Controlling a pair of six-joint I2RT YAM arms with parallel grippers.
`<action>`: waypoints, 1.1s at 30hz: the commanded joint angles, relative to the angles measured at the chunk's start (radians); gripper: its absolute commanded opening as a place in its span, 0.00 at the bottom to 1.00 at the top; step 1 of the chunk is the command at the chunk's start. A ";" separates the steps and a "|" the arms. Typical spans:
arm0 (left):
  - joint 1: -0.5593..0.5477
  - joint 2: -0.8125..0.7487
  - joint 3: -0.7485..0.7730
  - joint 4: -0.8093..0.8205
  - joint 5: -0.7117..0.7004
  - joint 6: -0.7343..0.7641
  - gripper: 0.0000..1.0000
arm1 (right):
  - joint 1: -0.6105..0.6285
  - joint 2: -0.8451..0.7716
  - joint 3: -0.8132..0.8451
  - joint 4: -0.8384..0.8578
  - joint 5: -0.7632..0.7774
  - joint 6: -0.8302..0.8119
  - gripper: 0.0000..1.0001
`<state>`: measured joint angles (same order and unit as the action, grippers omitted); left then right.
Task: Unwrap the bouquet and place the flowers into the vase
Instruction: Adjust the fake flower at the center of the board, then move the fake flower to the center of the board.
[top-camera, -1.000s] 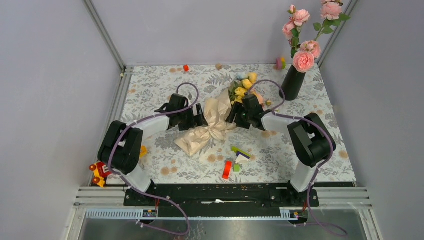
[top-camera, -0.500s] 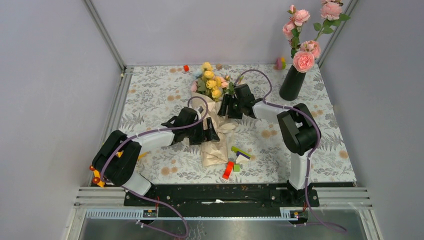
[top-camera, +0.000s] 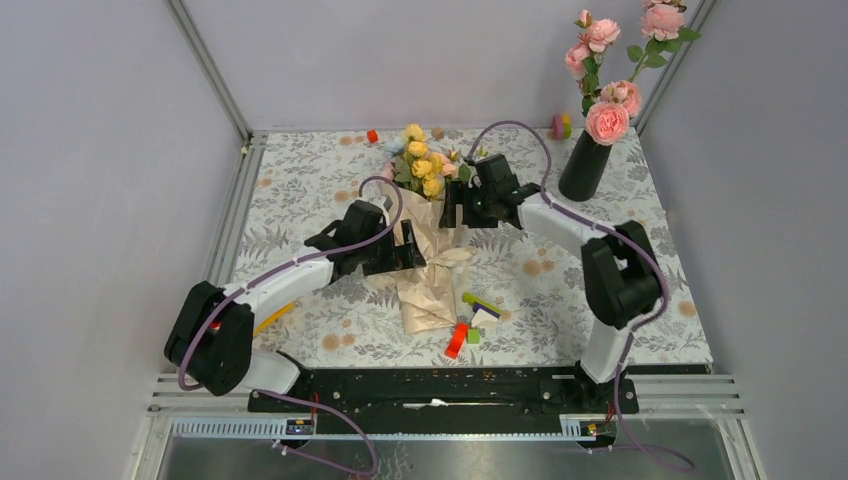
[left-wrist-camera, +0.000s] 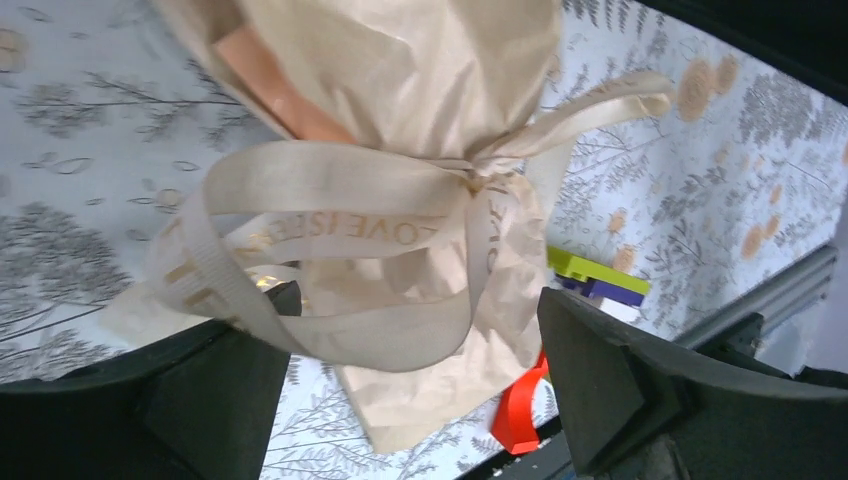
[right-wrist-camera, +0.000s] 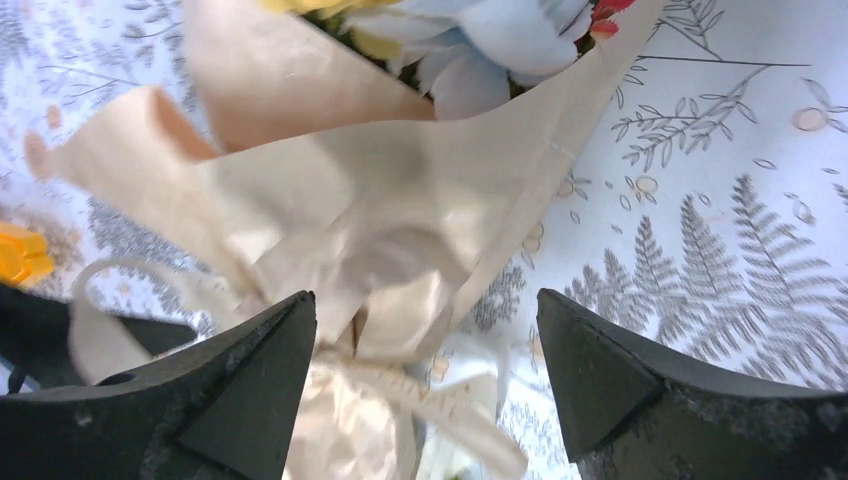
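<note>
The bouquet (top-camera: 428, 285) lies on the patterned table in crinkled beige paper (left-wrist-camera: 430, 70). Its yellow, pink and pale-blue flowers (top-camera: 418, 160) point to the far side. A cream ribbon (left-wrist-camera: 340, 200) is still tied in a bow round its waist. My left gripper (top-camera: 413, 250) is open at the bow, its jaws wide on either side of the ribbon loop and paper (left-wrist-camera: 415, 370). My right gripper (top-camera: 449, 206) is open over the upper wrap, just below the blooms (right-wrist-camera: 500, 30), with paper between its spread jaws (right-wrist-camera: 427, 340). The black vase (top-camera: 585, 165) stands at the far right, holding tall pink roses.
Toy blocks lie near the wrap's lower end: a red one (top-camera: 455, 340), a green-and-purple one (top-camera: 480, 300) and a small green one (top-camera: 472, 336). A small orange piece (top-camera: 372, 135) and a colourful toy (top-camera: 560, 126) sit at the far edge. A yellow piece (top-camera: 272, 317) lies beside the left arm.
The bouquet has swung round: its flower heads went left, its tail right. Both arms followed it. The right jaws have spread wider in the last half second.
</note>
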<state>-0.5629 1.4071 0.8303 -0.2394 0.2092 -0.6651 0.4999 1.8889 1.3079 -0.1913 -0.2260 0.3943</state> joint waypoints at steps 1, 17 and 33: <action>0.034 -0.074 0.019 -0.075 -0.094 0.045 0.96 | 0.001 -0.201 -0.055 -0.079 0.029 -0.066 0.88; 0.043 -0.110 0.025 0.018 -0.002 -0.017 0.99 | 0.166 -0.442 -0.482 0.108 -0.118 0.238 0.78; 0.043 0.069 -0.019 0.113 0.046 0.003 0.80 | 0.219 -0.283 -0.431 0.150 -0.075 0.227 0.58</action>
<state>-0.5243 1.4704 0.8219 -0.1970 0.2333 -0.6666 0.7128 1.5806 0.8265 -0.0624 -0.3176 0.6407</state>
